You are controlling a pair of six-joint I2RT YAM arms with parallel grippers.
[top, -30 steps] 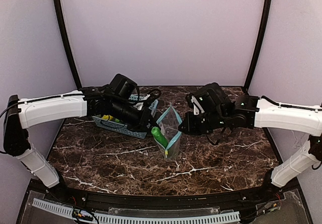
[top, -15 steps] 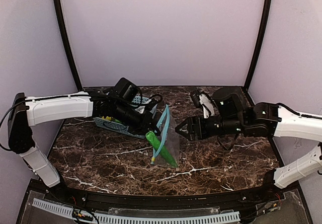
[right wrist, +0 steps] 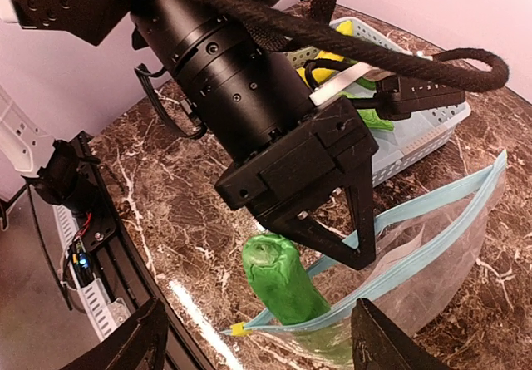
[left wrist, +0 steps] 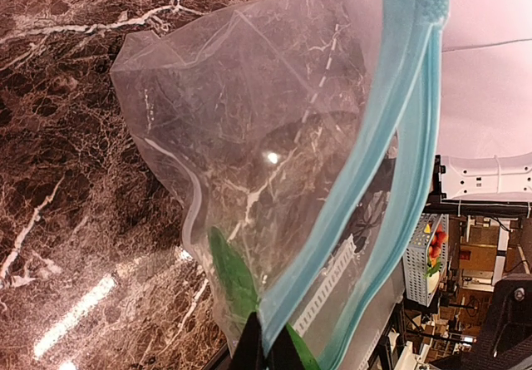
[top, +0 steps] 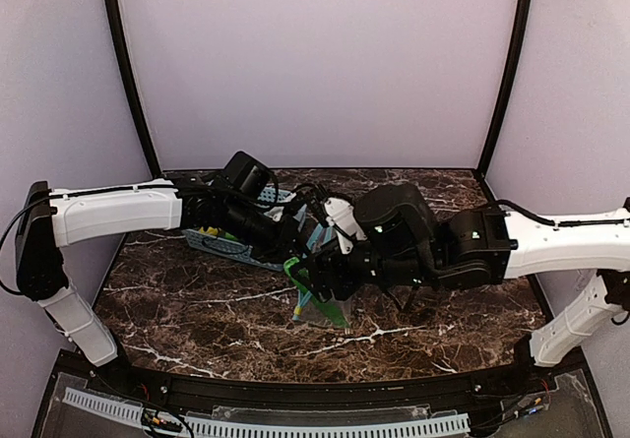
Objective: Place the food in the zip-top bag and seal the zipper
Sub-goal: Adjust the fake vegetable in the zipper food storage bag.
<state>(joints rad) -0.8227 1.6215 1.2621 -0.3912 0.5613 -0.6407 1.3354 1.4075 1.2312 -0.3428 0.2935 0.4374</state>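
Bag, a clear crinkly zip-top bag [left wrist: 249, 120]: upright a second ago, now still held up by its zipper, same spot as half a second back.
Right gripper [top: 317, 279]: off to the bag's right half a second ago; now swung left, low over its mouth; fingers spread wide, gripping nothing.
Left gripper [right wrist: 359, 258]: placed as before; fingertips pinched together on the light-blue zipper strip [left wrist: 406, 46], mouth gaping.
Long green cucumber-like piece [right wrist: 278, 283]: lower part inside the bag, blunt end poking out of the mouth.
Light-blue slotted plastic basket [right wrist: 416, 129]: behind the bag; yellow banana [right wrist: 328, 56] and something green inside, largely hidden by the left arm.
Top view: bag mostly covered by the right wrist.
Surface: dark brown, white-veined marble tabletop [top: 197, 310].
Room: plain lilac walls [top: 315, 64], black corner posts.
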